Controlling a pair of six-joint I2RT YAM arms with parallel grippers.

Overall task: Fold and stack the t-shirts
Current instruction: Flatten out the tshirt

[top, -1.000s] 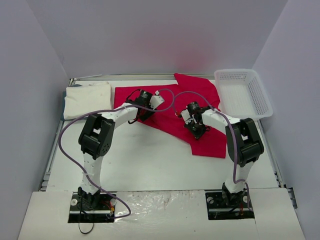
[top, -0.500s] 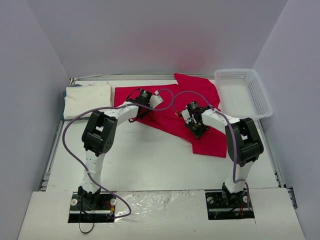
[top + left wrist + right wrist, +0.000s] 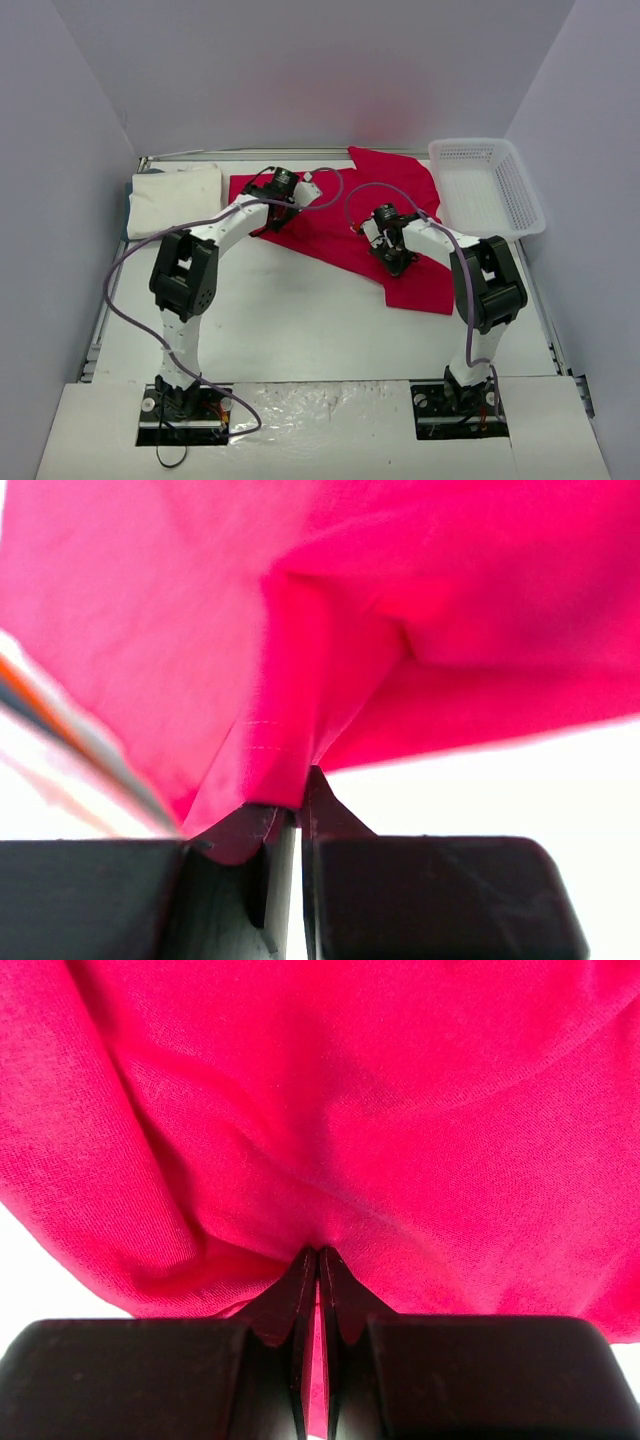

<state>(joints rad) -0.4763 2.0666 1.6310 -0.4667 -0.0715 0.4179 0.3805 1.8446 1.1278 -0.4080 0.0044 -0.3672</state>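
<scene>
Red shirt (image 3: 325,232) gripped twice, spread across the far counter (image 3: 300,320).
Overhead, I see left pincer (image 3: 266,220) and right pincer (image 3: 393,260) on it, white shirt (image 3: 175,198) folded far-left. Left wrist: clamped on a red fold (image 3: 300,730). Right wrist: likewise.

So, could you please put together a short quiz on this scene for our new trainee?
1. True or false: the left claw and the right claw are each shut on the red t-shirt.
2. Where is the mesh basket? A) at the far right of the table; B) at its far left; C) between the arm bases.
3. In a few words: what lies at the table's far left corner?
Key: 1 true; 2 A; 3 the folded white t-shirt.
</scene>
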